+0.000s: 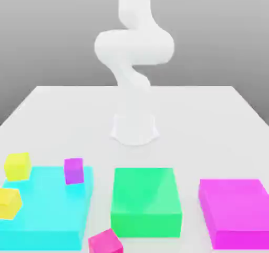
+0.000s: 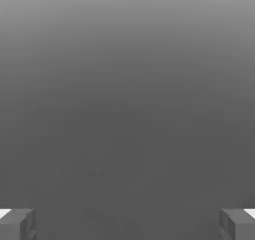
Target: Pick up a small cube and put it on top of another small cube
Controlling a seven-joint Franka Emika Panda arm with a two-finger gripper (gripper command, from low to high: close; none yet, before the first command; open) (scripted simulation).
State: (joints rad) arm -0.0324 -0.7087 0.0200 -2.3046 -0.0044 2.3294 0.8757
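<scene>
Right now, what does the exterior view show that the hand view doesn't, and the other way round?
Exterior view: the white arm on the table, the pink cube, the purple cube on the cyan block, two yellow cubes, a green block and a magenta block. Hand view: the open hand, its fingertips wide apart, nothing between them, against plain grey. Shared: the grey backdrop.

Small cubes counted: four; one hot-pink cube (image 1: 105,242); one purple cube (image 1: 73,170); two yellow, first yellow cube (image 1: 17,165) and second yellow cube (image 1: 9,203); flat blocks counted: three; cyan block (image 1: 47,210); green block (image 1: 145,200); magenta block (image 1: 236,211).
</scene>
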